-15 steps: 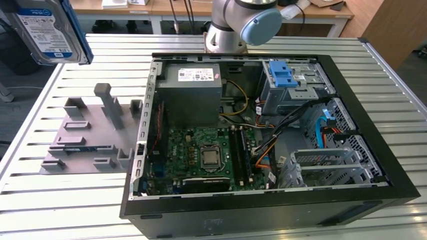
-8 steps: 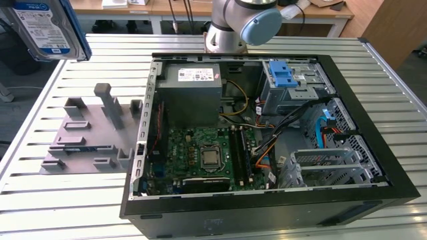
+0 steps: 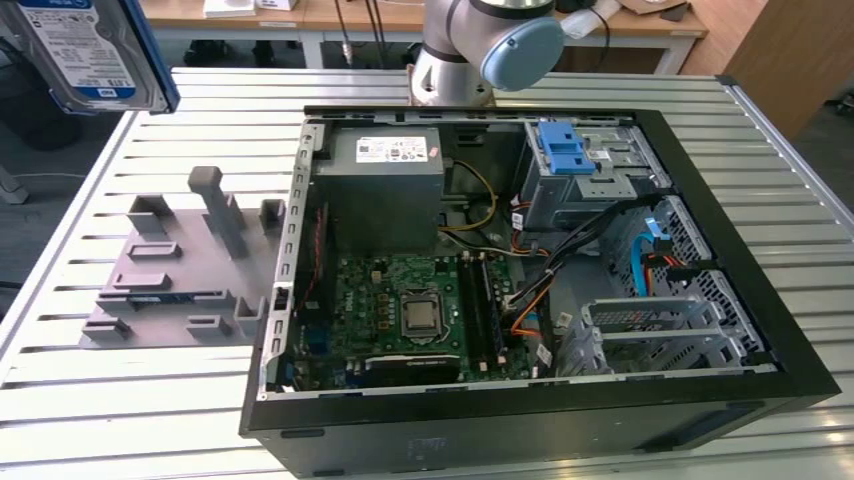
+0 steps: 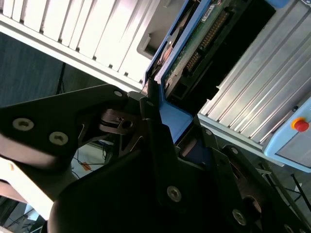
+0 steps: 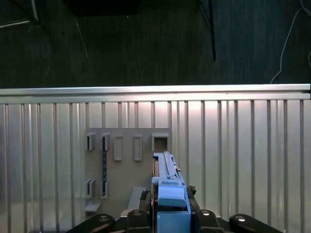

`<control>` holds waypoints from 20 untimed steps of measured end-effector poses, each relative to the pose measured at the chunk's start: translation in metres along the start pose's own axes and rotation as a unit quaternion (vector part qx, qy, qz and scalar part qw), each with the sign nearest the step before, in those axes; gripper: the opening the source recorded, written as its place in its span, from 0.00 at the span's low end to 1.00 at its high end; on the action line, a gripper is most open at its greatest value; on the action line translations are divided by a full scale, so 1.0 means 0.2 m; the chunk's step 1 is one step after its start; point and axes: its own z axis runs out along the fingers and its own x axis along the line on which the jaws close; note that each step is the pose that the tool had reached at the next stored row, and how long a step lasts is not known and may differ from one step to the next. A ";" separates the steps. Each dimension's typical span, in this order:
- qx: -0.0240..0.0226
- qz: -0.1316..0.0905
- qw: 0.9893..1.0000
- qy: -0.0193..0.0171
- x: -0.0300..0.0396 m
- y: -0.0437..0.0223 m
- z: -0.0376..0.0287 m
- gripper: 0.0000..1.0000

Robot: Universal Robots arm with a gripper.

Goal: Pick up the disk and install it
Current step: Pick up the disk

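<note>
Exterior view: the disk (image 3: 91, 50) hangs in the air at the exterior view's far left, label toward the camera. It is above the worktop (image 3: 134, 400) and well apart from the open computer case (image 3: 534, 425). A grey holding fixture (image 3: 174, 270) lies on the worktop beside the case. A drive bay (image 3: 577, 160) with a blue latch sits in the case's far corner. Second wrist view: the end effector (image 4: 176, 124) is closed on the disk, with a black finger (image 4: 156, 141) clamped against the blue rail (image 4: 170, 109) at one end. The circuit-board side and connector face this camera. The hold is at the drive's end, so most of its length overhangs; I judge it prone to pivot. First wrist view: the disk is seen edge-on, above the fixture. Judgement: the step in hand is the carry. It wants steady clamp force, no jerks, height enough to clear the case wall, and the rails held square to the bay.
</note>
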 end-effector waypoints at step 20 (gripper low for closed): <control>0.001 0.000 1.000 0.000 0.000 -0.002 -0.114 0.36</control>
